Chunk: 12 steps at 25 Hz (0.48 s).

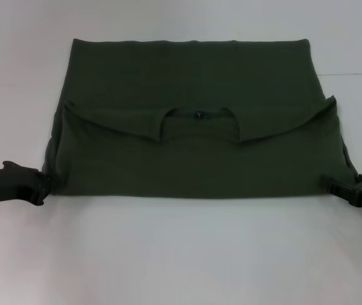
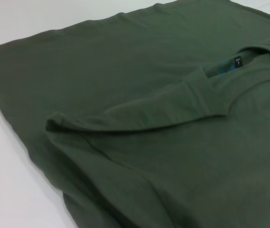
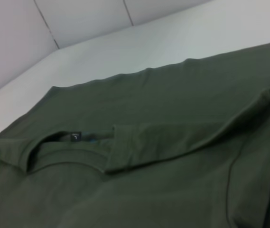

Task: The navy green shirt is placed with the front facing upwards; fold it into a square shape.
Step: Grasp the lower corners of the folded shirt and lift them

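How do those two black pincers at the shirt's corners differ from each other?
The left pincer shows a long stretch of its black arm reaching in from the table's left edge; the right pincer's arm is mostly cut off by the picture's edge. The left one sits at the shirt's near left corner, the right one at its near right corner. Both are black, low on the white table, and level with the shirt's near fold.

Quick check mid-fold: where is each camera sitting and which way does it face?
Head: above, looking down at the shirt on the table; left gripper and right gripper at its near corners.
Left wrist: low at the left edge, looking across; no jaws show.
Right wrist: low at the right edge, likewise.
All share the neck label.
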Tool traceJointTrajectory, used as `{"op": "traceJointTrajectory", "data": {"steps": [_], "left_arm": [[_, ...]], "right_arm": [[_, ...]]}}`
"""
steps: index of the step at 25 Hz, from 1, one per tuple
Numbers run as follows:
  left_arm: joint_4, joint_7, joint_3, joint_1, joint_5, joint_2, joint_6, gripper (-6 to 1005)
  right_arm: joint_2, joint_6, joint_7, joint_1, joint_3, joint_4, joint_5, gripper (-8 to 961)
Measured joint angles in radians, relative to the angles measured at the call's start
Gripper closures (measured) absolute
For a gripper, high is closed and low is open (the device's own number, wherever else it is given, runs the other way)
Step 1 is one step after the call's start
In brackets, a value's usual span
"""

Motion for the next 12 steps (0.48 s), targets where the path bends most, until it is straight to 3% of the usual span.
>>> {"op": "traceJointTrajectory", "data": {"steps": [5, 12], "left_arm": [[0.002, 0.0, 0.0, 0.0, 0.0, 0.0, 0.003, 972], [0.009, 0.002, 0.0, 0.0, -0.001, 0.0, 0.012, 972]], "right_arm": [[0.0, 0.012, 0.001, 0.0, -0.019, 0.0, 0.001, 312], [0.0, 0.012, 0.003, 0.0, -0.021, -0.004, 0.002, 470]]}}
